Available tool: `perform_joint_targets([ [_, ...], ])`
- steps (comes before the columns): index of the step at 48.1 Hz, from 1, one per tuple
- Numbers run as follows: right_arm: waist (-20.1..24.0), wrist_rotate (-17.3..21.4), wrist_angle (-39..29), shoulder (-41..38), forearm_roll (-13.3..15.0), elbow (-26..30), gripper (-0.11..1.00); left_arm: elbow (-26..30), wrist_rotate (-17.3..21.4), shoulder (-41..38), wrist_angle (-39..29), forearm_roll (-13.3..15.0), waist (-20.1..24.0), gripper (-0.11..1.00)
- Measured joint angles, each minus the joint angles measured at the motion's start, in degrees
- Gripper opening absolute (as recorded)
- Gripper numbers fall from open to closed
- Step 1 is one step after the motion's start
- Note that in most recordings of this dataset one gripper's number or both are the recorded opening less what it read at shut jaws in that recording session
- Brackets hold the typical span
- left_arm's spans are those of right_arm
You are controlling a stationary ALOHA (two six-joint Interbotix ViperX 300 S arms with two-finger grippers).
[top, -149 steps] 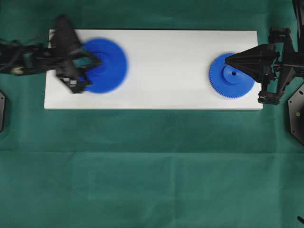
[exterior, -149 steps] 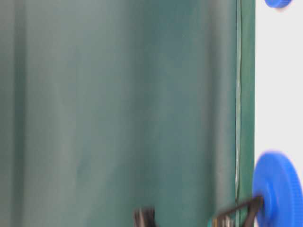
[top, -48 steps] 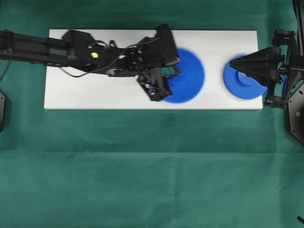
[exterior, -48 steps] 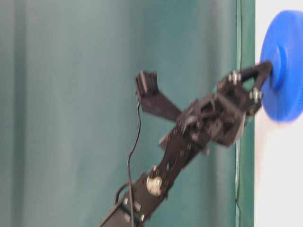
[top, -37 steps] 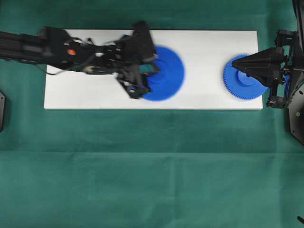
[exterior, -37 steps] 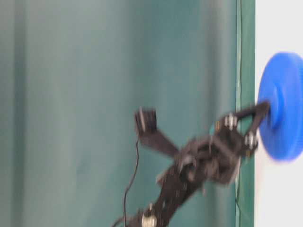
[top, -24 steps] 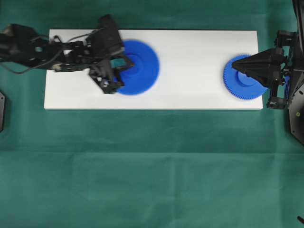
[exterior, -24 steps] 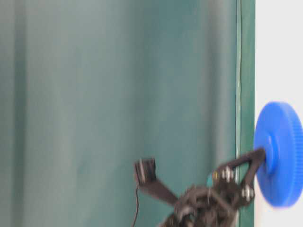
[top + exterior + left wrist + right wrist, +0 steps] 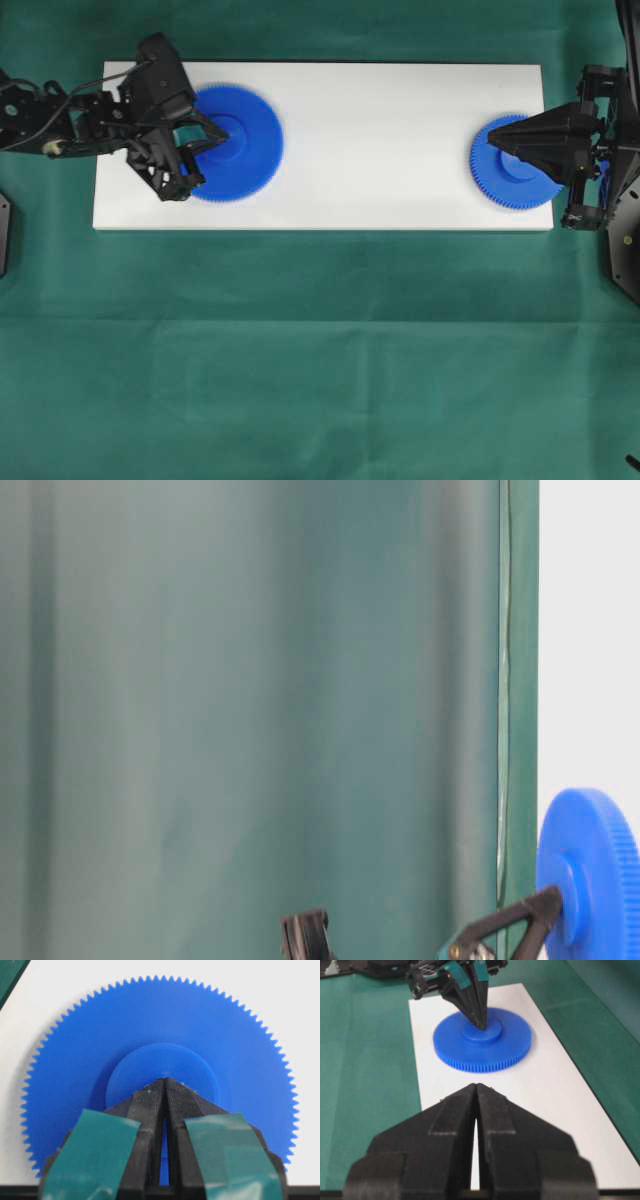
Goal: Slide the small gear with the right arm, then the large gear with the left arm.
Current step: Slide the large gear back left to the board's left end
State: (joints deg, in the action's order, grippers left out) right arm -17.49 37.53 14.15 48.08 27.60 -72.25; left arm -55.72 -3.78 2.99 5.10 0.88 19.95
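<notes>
Black right gripper (image 9: 476,1086) nearest in right wrist view, fingers pressed together w/ nothing between, tips over white board (image 9: 545,1090). In overhead view, right gripper (image 9: 492,139) tip above small gear (image 9: 516,174), at right end of white board (image 9: 380,140); contact w/ hub not discernible. Farther along board, large gear (image 9: 234,143) flat near left end. Left gripper (image 9: 164,1081), teal-taped fingers (image 9: 148,1105) closed together, tip touching raised hub of large gear (image 9: 159,1035). Green cloth (image 9: 320,350) under board.
</notes>
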Motion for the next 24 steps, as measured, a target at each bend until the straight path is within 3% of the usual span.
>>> perform_joint_targets([
  [24, 0.53, 0.00, -0.09, -0.09, 0.09, 0.09, 0.50, -13.27, -0.44, 15.29, -2.55, 0.00, 1.85, 0.00],
])
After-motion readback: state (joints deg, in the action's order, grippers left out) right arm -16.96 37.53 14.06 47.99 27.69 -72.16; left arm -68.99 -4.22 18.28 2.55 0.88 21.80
